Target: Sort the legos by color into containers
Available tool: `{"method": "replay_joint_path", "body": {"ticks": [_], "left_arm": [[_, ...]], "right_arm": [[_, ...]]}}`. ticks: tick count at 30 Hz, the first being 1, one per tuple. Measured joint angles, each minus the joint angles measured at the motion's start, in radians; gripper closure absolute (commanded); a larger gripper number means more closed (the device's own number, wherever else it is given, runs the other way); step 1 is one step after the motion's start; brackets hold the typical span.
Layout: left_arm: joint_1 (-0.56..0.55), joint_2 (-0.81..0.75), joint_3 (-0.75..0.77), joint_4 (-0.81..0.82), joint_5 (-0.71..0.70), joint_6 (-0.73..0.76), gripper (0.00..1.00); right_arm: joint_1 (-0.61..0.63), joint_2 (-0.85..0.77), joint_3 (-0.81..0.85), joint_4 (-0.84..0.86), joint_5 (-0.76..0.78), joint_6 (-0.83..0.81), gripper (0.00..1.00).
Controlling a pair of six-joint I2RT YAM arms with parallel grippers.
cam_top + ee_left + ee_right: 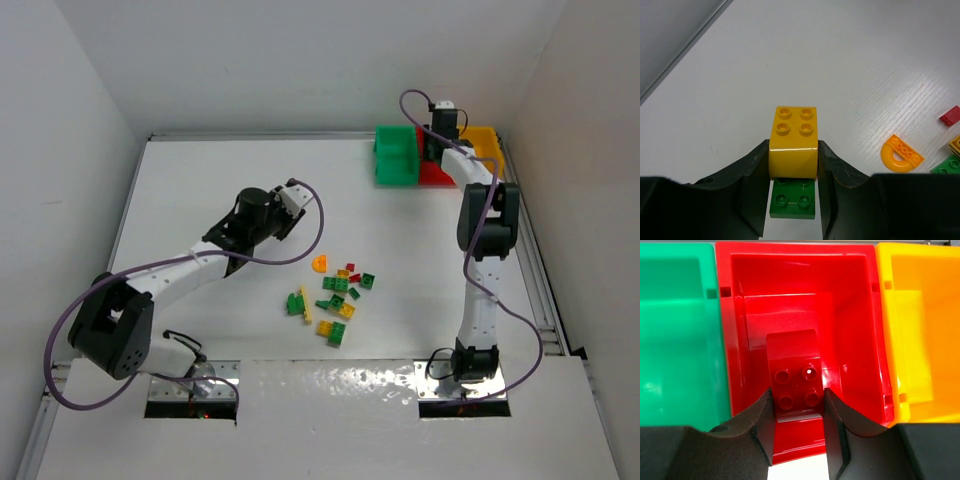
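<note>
1. Legos (338, 295) lie in a loose heap at mid-bench (200, 180), and each arm holds one more.
2. The left arm slants forward from its base, with the left tool (792, 165) left of the heap.
3. It is clamped on a yellow brick (793, 135), studs toward the wrist camera. A green brick (792, 200) sits behind it; I cannot tell whether the two are joined.
4. The right arm stretches far forward, its right tool (797, 400) over the red bin (730, 315), between the green bin (675, 340) and the yellow bin (920, 315).
5. It grips a red brick (795, 375), studs toward the camera, long axis pointing away from the tool into the bin.
</note>
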Motion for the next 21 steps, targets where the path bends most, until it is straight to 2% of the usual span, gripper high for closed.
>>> {"method": "replay_joint_path", "body": {"ticks": [7, 10, 15, 18, 21], "left_arm": [[0.0, 0.005, 0.014, 0.0, 0.015, 0.0, 1.0], [0.0, 0.005, 0.022, -0.002, 0.02, 0.001, 1.0], [0.0, 0.005, 0.03, -0.008, 0.029, 0.003, 1.0], [0.0, 0.005, 0.034, -0.016, 0.036, 0.004, 1.0], [0.0, 0.005, 0.038, -0.023, 0.042, 0.004, 1.0]], "right_arm": [[-0.006, -0.002, -0.007, 0.015, -0.024, -0.014, 0.76], [-0.013, -0.002, -0.02, 0.016, -0.039, -0.016, 0.58], [-0.035, -0.005, -0.029, 0.015, -0.045, -0.016, 0.52], [-0.045, -0.017, -0.029, 0.013, -0.045, -0.013, 0.45], [-0.051, -0.04, -0.031, 0.007, -0.056, -0.014, 0.46]]}}
